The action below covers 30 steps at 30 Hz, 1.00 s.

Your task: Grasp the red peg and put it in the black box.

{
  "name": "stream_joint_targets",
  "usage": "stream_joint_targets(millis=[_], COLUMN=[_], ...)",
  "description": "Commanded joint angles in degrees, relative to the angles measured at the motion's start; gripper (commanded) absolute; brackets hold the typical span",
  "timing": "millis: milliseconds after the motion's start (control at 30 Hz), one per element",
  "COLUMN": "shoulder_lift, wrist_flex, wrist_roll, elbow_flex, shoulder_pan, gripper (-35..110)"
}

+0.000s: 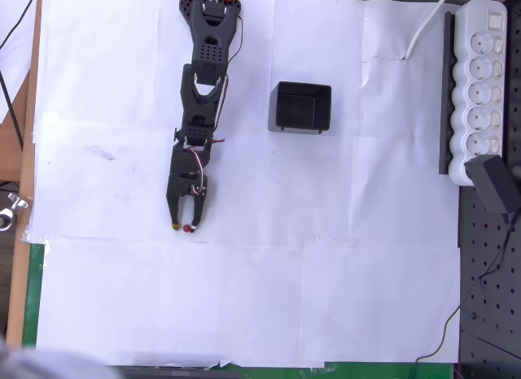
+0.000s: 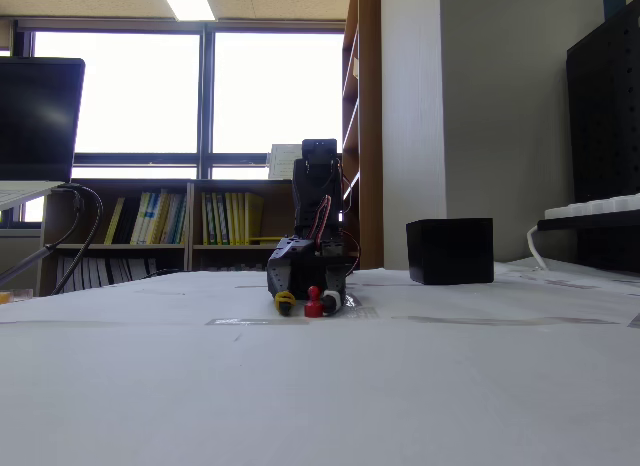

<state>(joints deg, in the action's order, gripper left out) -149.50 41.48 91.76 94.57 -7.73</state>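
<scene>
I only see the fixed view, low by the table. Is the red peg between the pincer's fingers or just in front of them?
Observer: Overhead, the red peg lies between the tips of the open pincer.
Operator: Is the black box empty?
Observer: Yes. From above, the black box is open on top with nothing inside.
Operator: Which way is it?
Observer: In the overhead view, up and to the right of the pincer.

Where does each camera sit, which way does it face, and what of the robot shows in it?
Overhead view: above the table, looking straight down; whole arm, pincer at the red peg, black box to the right.
Fixed view: near table height, facing the arm head-on; pincer around the red peg.
Shared: arm, peg, black box.
</scene>
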Motion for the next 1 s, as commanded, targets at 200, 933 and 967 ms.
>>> stream_joint_targets(millis=[200, 933, 967], shoulder_lift=[3.4, 49.5, 51.2], wrist_flex=[-10.5, -110.7, -113.7], wrist_roll=[1.8, -23.6, -24.5], elbow_flex=[2.4, 19.9, 20.0], shoulder_pan=[-2.0, -3.3, -2.4], gripper=[0, 0, 0])
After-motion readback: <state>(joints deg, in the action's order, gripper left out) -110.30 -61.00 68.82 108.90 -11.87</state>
